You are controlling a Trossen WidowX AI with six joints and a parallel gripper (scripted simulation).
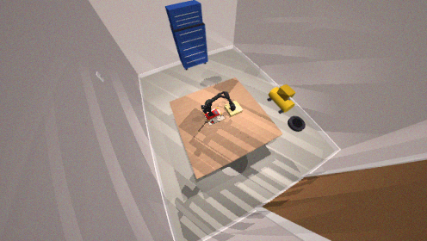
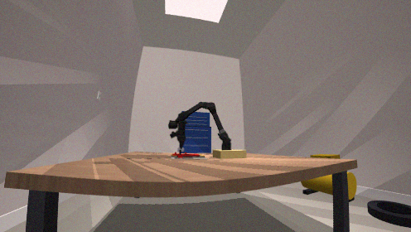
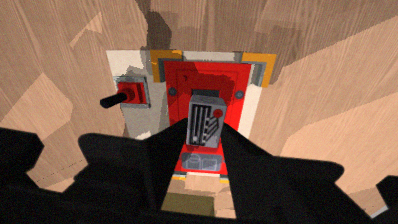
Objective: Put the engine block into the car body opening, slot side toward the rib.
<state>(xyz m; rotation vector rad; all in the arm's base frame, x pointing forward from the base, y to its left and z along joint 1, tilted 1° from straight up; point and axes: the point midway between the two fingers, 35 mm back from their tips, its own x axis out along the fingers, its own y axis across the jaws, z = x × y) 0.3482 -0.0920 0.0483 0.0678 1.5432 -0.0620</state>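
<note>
My gripper point(image 3: 204, 123) point(image 2: 181, 150) is shut on the grey engine block, pointing down over the car body. The engine block point(image 3: 204, 131) has dark slots and a small red round spot on its top in the wrist view. The red car body point(image 3: 174, 76) point(image 2: 191, 155) point(image 1: 213, 114) lies flat on a pale board. A dark strip of its opening point(image 3: 205, 92) shows just beyond the block's far edge; the block and fingers hide the rest, and the rib cannot be made out. The block appears above the opening; its exact height and contact cannot be told.
The pale board point(image 3: 145, 120) has yellow corner brackets point(image 3: 270, 70) around the car body. A red piece with a black handle point(image 3: 114, 100) stands to the left in the wrist view. The arm's pale yellow base block point(image 1: 234, 109) point(image 2: 229, 154) is on the wooden table point(image 1: 241, 133).
</note>
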